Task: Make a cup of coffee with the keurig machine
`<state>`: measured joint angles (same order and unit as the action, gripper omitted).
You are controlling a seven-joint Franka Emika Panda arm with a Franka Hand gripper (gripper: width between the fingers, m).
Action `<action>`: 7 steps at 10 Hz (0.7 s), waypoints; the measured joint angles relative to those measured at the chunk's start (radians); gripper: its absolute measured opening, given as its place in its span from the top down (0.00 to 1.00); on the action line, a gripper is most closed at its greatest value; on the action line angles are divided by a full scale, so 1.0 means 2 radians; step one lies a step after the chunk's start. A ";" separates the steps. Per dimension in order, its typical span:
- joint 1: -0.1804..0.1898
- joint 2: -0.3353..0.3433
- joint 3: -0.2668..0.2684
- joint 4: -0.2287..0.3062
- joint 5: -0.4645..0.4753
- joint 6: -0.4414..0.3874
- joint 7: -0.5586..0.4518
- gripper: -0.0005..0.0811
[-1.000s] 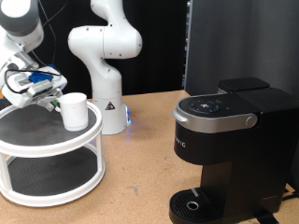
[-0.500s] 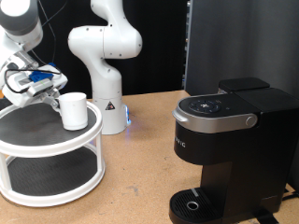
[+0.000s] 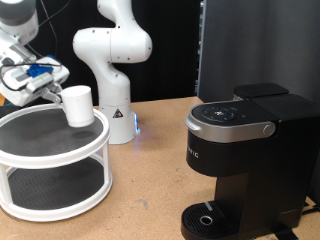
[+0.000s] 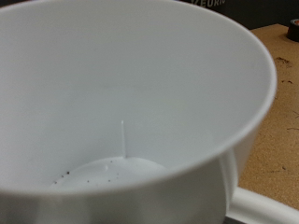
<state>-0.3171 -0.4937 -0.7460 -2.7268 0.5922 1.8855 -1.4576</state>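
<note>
- Exterior view: I have the gripper (image 3: 52, 93) at the picture's left, closed on the cup (image 3: 78, 105), which hangs just above the top tier of the round white stand (image 3: 60, 150) — the carrying step, as I judge it. The keurig machine (image 3: 245, 165) stands well apart at the right, lid down, drip base bare.
- Wrist view: the cup (image 4: 131, 103) fills the frame — empty, specks on its floor. Carrying it across calls for keeping it upright.

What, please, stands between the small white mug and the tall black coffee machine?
In the exterior view, the white robot base stands behind the gap between the white mug and the black coffee machine; otherwise only bare wooden table.
</note>
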 joint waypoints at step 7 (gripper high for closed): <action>0.010 -0.019 0.033 -0.024 0.093 0.036 0.020 0.91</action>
<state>-0.2963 -0.5322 -0.6806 -2.7752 0.7780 1.9577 -1.4168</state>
